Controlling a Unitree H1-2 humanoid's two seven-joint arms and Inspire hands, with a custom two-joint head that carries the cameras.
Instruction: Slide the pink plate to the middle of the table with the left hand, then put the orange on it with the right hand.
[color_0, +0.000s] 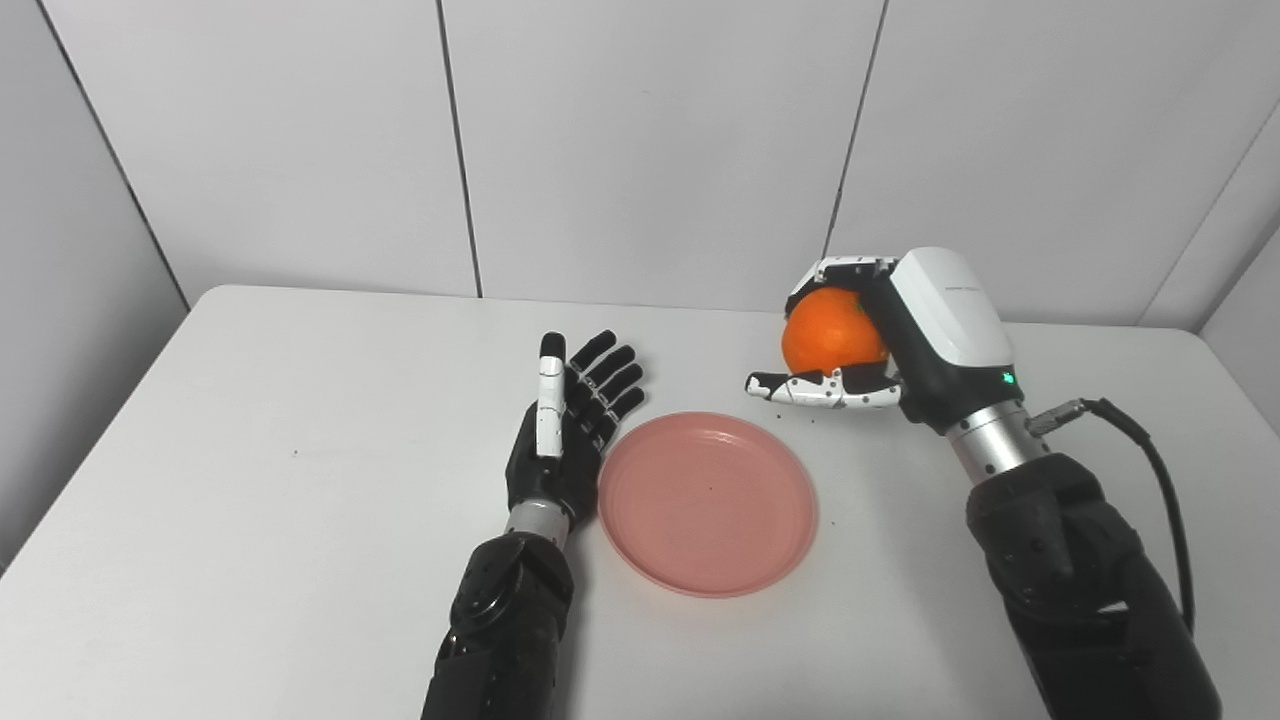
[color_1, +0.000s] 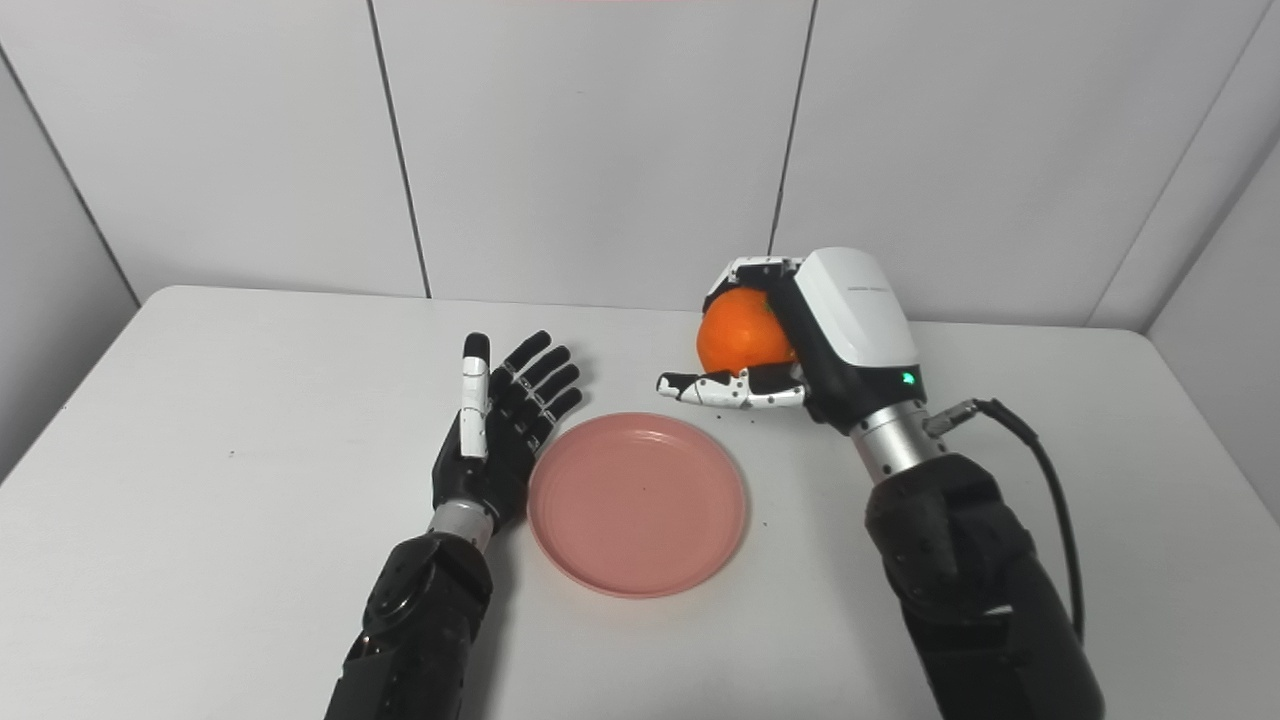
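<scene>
Plate (color_0: 708, 503): pink, flat on the white tabletop (color_0: 250, 480) near its middle, nothing on it.
Orange (color_0: 832, 332): in my right hand (color_0: 900, 340), held clear above the tabletop, beyond the plate's far right edge and not over it.
Right hand: my fingers (color_0: 838, 268) curl over the top of the orange and my thumb (color_0: 815, 388) runs under it, so the fruit is clasped between them.
Left hand (color_0: 565, 430): just beside the plate's left rim, my fingers (color_0: 610, 375) straight and slightly fanned, pointing away from me, holding nothing. I cannot tell whether the hand's edge touches the rim.
Left eye view: plate sits right of picture centre; the cable at my right wrist (color_0: 1150, 470) shows with room to spare.
Right eye view: plate sits at picture centre; otherwise nothing new comes into sight.
Wall (color_0: 650, 140): pale panels behind the tabletop.
</scene>
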